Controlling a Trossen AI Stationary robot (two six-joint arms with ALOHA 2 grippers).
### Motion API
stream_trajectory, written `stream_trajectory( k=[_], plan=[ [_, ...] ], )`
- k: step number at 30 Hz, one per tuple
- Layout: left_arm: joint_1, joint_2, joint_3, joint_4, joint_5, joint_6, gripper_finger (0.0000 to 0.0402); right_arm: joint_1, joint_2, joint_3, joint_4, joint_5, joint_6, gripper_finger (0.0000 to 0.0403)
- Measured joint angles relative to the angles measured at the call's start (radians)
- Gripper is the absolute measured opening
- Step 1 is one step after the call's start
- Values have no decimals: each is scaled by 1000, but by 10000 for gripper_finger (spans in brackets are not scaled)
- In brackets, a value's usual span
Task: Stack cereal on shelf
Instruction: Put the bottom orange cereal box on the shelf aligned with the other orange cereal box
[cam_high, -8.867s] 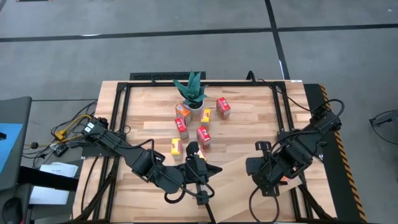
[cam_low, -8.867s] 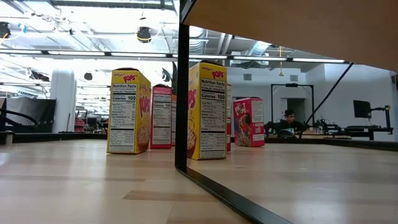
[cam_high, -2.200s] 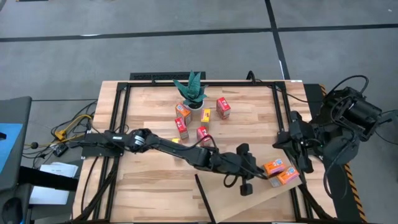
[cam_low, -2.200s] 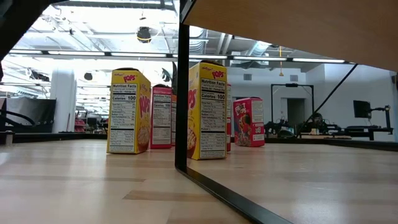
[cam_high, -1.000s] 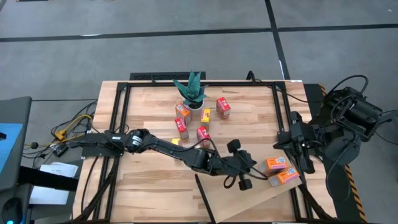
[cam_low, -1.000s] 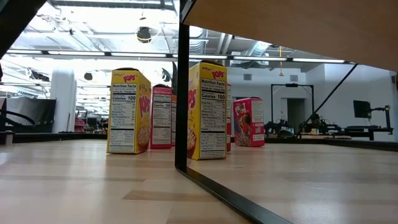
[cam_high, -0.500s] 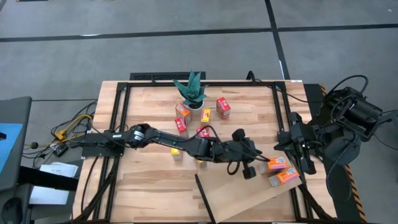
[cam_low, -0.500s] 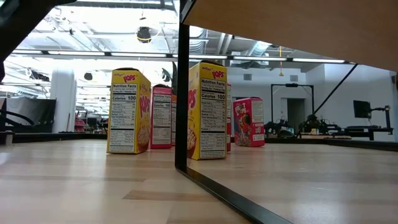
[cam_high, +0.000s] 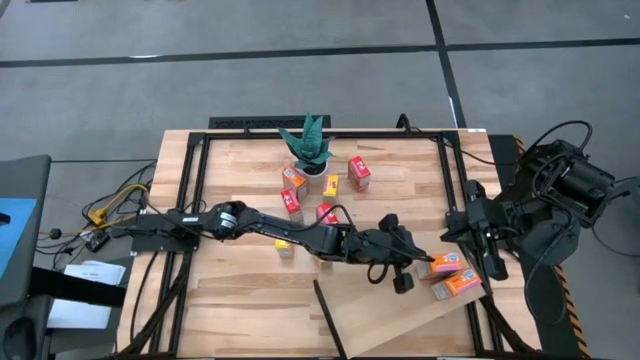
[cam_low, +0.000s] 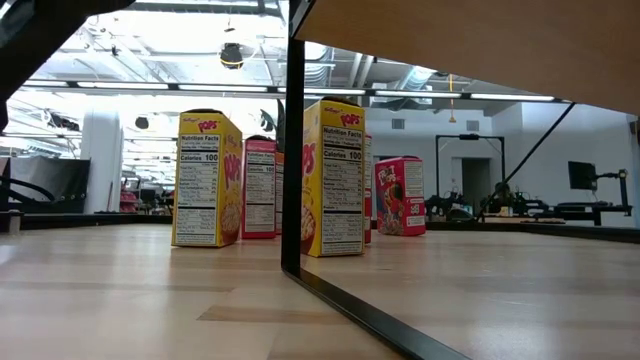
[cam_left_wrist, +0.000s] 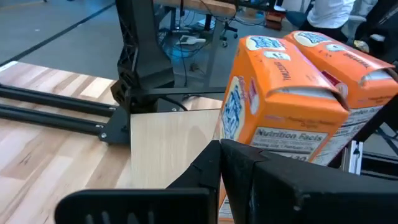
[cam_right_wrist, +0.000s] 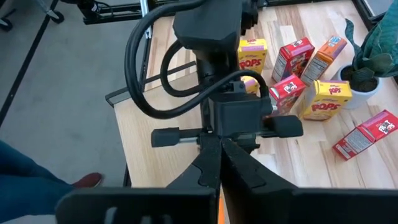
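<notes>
Two orange cereal boxes (cam_high: 443, 264) (cam_high: 460, 283) lie side by side on the right end of the shelf (cam_high: 400, 320), a pale board set slantwise on the table. My left gripper (cam_high: 424, 263) reaches across from the left. It is shut, with its tips at the side of the farther orange box (cam_left_wrist: 273, 106). My right gripper (cam_right_wrist: 221, 146) hangs raised at the table's right edge, shut and empty. Several red, yellow and orange cereal boxes (cam_high: 325, 212) stand on the tabletop near the far middle. My left gripper's shut fingertips (cam_left_wrist: 219, 148) stand at the lower edge of the orange box's printed narrow side (cam_left_wrist: 273, 140). They come nearly level from the table's left. Whether they touch the box I cannot tell.
A green potted plant (cam_high: 308, 150) stands behind the loose boxes. A black metal frame (cam_high: 200, 150) rims the table. In the low view the shelf's dark edge (cam_low: 291, 150) crosses in front of the yellow boxes (cam_low: 207, 180). Bare wood lies at the near left.
My left gripper has swung toward the table's far edge and toward the orange boxes, rolling a little as it went. It stays shut. The two orange boxes lie where they were. My right arm has risen and turned.
</notes>
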Motion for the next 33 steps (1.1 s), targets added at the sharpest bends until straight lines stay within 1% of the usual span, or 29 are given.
stream_trajectory(
  k=[7,17,24,29,33],
  plan=[
    [-2,0,0,22,4,-19,0,0,0,0,0,-24,3,18],
    [-11,2,1,52,49,-44,0,0,0,0,0,-24,22,36],
    [-12,3,1,45,53,-53,0,0,0,0,0,-24,25,25],
    [-12,0,2,-67,16,-37,0,0,1,0,0,-25,25,18],
    [-11,-33,2,-157,11,-32,0,0,1,0,0,-25,25,26]
  ],
)
